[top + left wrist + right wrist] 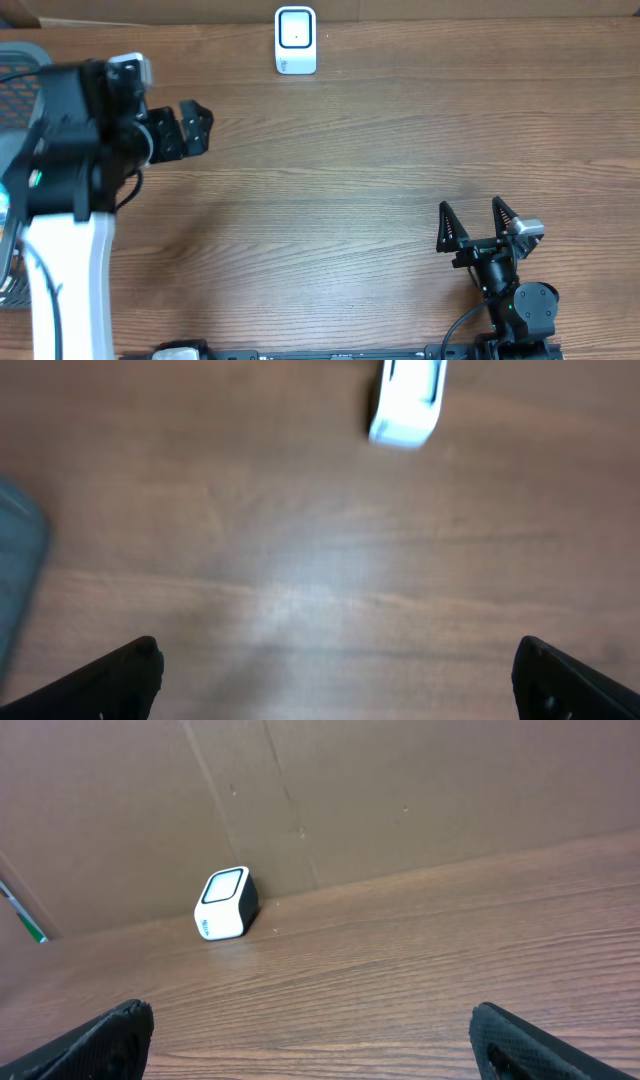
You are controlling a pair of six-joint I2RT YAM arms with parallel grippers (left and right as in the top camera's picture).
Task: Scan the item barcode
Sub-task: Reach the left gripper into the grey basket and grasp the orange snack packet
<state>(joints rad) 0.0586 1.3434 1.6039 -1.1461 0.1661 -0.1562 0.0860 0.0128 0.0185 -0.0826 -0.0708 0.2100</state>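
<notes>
brown wood is covering the whole table (330,180), and a little white scanner (296,40) is sitting on it. the scanner is standing at the far edge, about in the middle, right by a cardboard wall (400,790).

the left pincer (203,130) is hanging over the left side of the table with its two fingers spread wide, and it is holding nothing. the right pincer (470,208) is sitting low at the near right side. it is spread wide too, and it is holding nothing.

i am thinking the job is only at its very start, which is getting hold of the item. i am not seeing any item with a barcode on the wood. a grey bin (22,55) with mesh is peeking in at the far left, under the left arm. the item may be waiting in there, but the arm is hiding most of it, so i am not sure.

the scanner is sitting well apart from both pincers. it is off to the right of the left one and farther back. it is far ahead of the right one and to its left. next, a pincer is going to need to find the item, close on it gently, and turn it so the stripes are facing the scanner's window.
</notes>
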